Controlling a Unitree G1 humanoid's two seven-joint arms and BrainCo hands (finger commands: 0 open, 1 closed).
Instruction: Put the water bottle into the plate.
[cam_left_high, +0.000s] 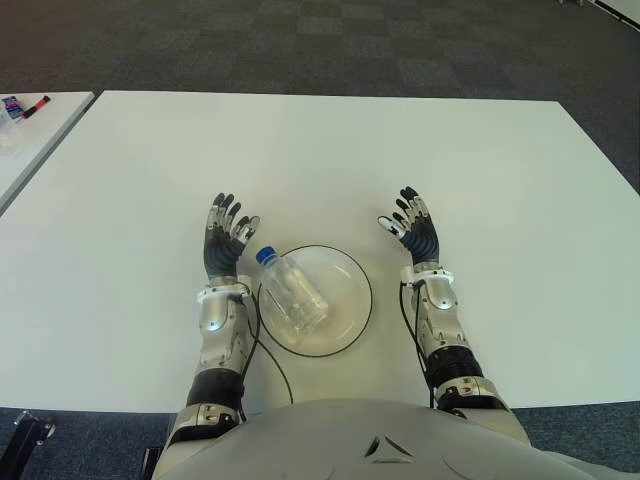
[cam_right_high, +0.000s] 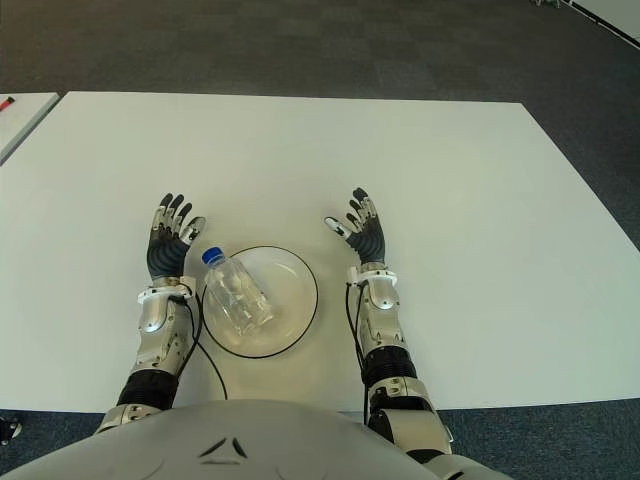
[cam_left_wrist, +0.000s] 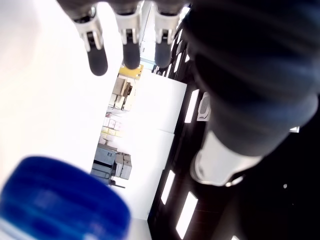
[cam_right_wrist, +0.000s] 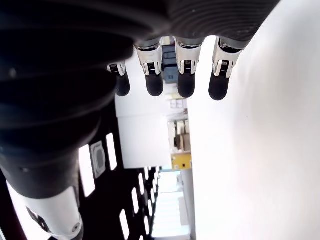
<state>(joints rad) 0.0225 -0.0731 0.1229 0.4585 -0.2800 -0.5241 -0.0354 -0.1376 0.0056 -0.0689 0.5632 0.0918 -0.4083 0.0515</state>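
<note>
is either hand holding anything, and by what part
Nothing is held. The left hand and right hand are open; the bottle lies in the plate.

Blue cap (cam_left_wrist: 60, 200) of the water bottle (cam_left_high: 292, 290) blurred and cut off by the left wrist view's lower edge; bottle body out of that picture. Left hand (cam_left_high: 226, 238) there cut by the upper edge, only three fingertips (cam_left_wrist: 97, 60) clear. Small items (cam_left_high: 22, 106) on the side table (cam_left_high: 40, 135) too small to identify.
</note>
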